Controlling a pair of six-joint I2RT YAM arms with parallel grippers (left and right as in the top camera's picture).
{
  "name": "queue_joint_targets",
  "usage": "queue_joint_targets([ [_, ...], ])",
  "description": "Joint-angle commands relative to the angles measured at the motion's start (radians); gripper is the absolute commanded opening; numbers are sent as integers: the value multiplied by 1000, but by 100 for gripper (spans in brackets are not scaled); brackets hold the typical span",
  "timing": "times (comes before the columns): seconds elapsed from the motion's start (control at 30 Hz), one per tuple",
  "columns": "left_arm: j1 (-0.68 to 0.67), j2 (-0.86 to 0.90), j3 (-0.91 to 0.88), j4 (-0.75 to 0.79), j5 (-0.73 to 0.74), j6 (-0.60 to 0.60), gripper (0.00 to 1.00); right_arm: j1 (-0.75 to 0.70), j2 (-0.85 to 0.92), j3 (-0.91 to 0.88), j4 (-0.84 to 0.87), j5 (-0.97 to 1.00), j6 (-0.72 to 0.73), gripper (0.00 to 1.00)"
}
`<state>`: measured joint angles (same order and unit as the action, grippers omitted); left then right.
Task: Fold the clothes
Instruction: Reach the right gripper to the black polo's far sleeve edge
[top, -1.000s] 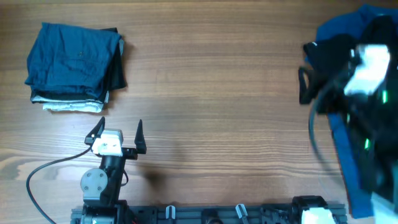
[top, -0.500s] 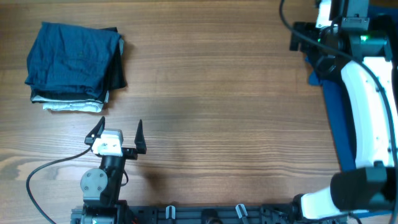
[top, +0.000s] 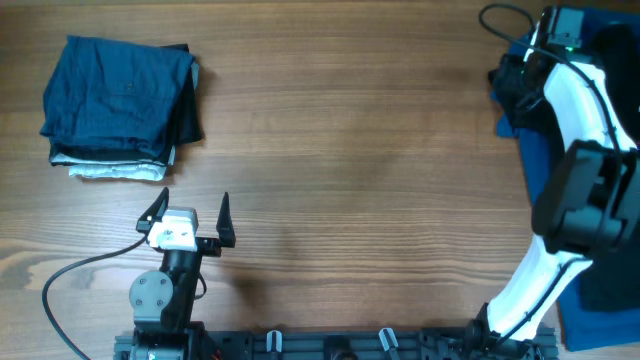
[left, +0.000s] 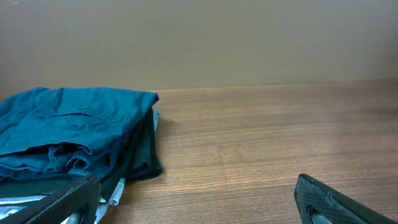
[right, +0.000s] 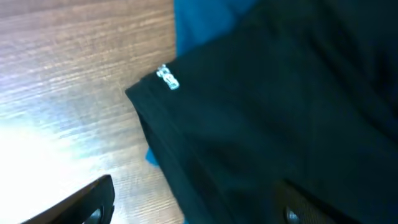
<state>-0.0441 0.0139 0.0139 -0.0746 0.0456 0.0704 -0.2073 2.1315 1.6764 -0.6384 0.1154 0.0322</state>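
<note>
A black shirt with a small white logo lies on a bright blue garment at the table's far right corner. In the overhead view the black shirt and the blue garment are partly hidden by the right arm. My right gripper is open, and the black shirt's edge lies below its fingers; it also shows in the overhead view. My left gripper is open and empty near the front edge.
A stack of folded garments with a dark blue one on top lies at the far left; it also shows in the left wrist view. The wooden table spreads between the stack and the right pile.
The right arm has swung from the right side up to the far right corner and lowered its gripper toward the black shirt. The left arm and the folded stack have not moved.
</note>
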Motion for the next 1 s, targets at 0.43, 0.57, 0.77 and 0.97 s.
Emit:
queue_joint_targets([
  [0.43,2,-7,-8,0,-13,16,100,8,122,10,216,-115,-145,70],
  [0.57,2,-7,-8,0,-13,16,100,8,126,10,219,-116,-145,70],
  [0.77,2,-7,-8,0,-13,16,100,14,169,4,214,-116,-161,69],
  [0.97,2,-7,-8,0,-13,16,100,26,186,-3,230,-109,-164,50],
])
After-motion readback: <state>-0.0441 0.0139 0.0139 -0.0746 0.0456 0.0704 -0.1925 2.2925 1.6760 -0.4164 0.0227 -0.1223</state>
